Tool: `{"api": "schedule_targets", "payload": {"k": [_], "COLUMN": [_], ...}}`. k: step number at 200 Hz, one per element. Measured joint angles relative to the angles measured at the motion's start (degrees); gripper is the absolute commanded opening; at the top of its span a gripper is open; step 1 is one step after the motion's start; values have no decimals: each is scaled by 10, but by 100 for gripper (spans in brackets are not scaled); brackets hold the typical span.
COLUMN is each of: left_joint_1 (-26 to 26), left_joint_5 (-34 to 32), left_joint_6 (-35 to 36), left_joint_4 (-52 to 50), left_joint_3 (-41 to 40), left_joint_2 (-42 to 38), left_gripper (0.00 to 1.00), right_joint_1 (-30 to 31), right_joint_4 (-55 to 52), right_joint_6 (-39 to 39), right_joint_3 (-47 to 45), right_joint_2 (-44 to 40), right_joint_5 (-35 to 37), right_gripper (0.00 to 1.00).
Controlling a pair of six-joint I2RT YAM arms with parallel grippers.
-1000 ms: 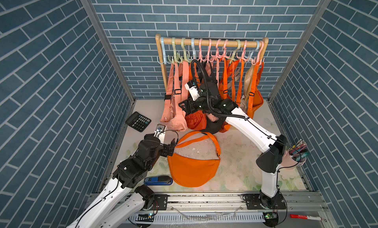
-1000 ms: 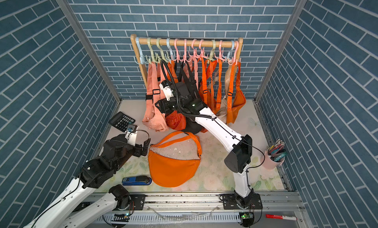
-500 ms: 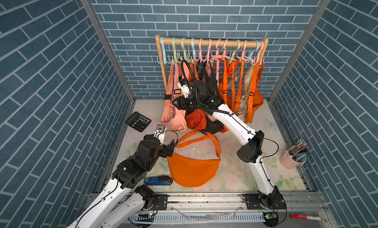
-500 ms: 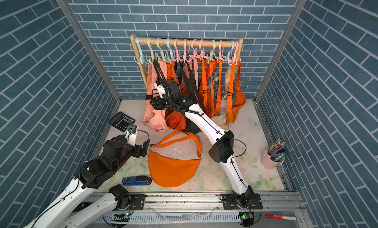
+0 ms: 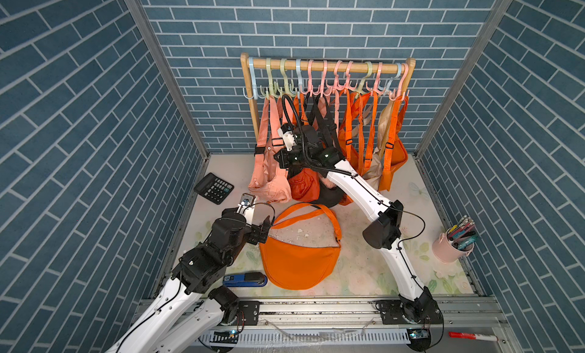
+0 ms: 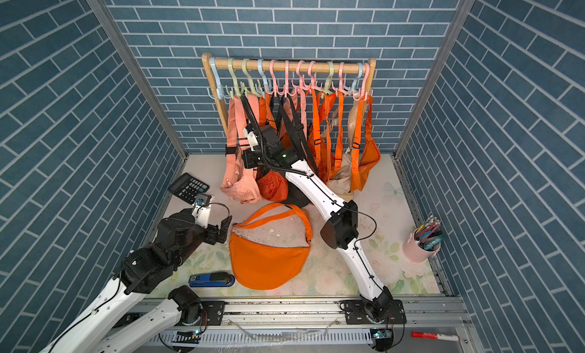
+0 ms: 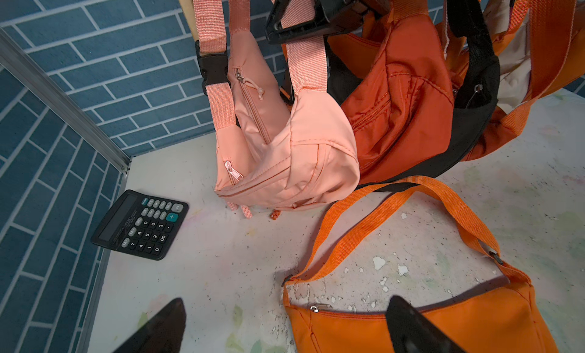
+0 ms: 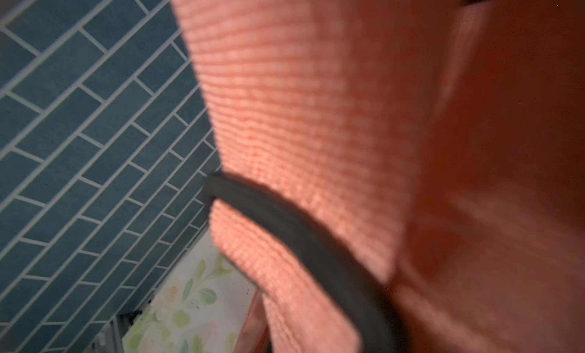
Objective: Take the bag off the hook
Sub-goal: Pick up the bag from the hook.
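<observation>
Our right hand (image 5: 282,136) is up among the hanging bags, left of centre in both top views, with its jaws together on the pink woven webbing strap (image 8: 300,114) of the salmon-pink nylon belt bag (image 5: 269,183). In the right wrist view that strap is seen close up. The bag hangs from the pale green plastic hooks (image 5: 269,79) near the left end of the wooden rail (image 5: 326,65). Its pouch sits low, close above the white tabletop (image 5: 234,169), and is pressed against a rust-orange nylon bag (image 7: 402,107).

We judge the bag light, soft and limp, so the pouch will sag and swing once the strap comes free. The webbing is the right place to take it: its ribbed weave should give grip, whereas the smooth pouch would squash and slide. A hold nearer the hooks would leave less slack to lift over the upturned tips. The present hold is about halfway down the strap, so we expect a tall lift. The black plastic buckle (image 7: 212,68) may snag on the crowded neighbouring straps.

Our left hand (image 5: 266,230) hovers low, jaws wide apart and empty, just beside a bright orange crescent shoulder bag (image 5: 299,266) lying flat on the tabletop.
</observation>
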Motion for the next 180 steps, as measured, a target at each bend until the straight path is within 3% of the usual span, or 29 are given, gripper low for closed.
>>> {"api": "schedule_targets", "payload": {"k": [102,180], "left_joint_1": [0,1], "left_joint_5": [-4,-13], "left_joint_6": [6,46], "left_joint_4": [10,55], "left_joint_3": [41,174], "left_joint_2": [-7,111], "left_gripper": [99,99], "right_joint_1": [-2,-7], "right_joint_4": [21,75], "right_joint_6": [-15,-27], "right_joint_3": [-117,-250], "right_joint_2": [-92,-191], "right_joint_5": [-8,-28], "right_gripper": [0,0]}}
